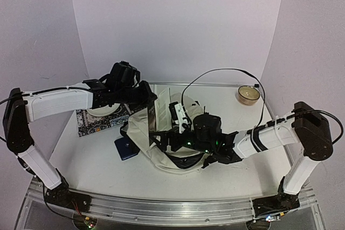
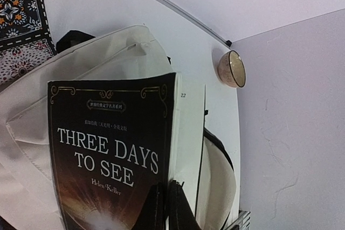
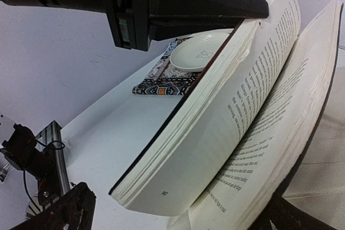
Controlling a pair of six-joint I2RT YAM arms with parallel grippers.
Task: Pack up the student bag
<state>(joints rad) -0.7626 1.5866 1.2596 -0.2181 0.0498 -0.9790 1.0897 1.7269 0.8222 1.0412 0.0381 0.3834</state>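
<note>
Far to my left, a patterned mat (image 1: 92,124) lies on the white table (image 1: 91,171) with a white plate (image 1: 106,108) on it. Next along, my left gripper (image 2: 167,189) is pinched tight on a book (image 2: 110,154). Its dark cover reads THREE DAYS TO SEE (Helen Keller's name sits under the title). I have the front cover and a wad of pages between my fingertips. The rest of the pages fan away, so the book hangs open and tilted.

Below the book, a small blue thing (image 1: 126,148) lies flat on the table, just beside the left edge of the student bag (image 1: 153,146). The bag lies slumped on its side in the middle of the table, between my two arms. Its cream fabric is under and behind the book.

My right gripper (image 1: 171,143) hovers over the bag with its jaws spread wide, holding nothing. The open book fills the space in front of it, and one of its fingers (image 3: 73,208) shows dark at the lower left of the right wrist view.

Far to the right, near the back edge of the table, a small tan bowl (image 1: 248,95) stands well apart from everything else.
</note>
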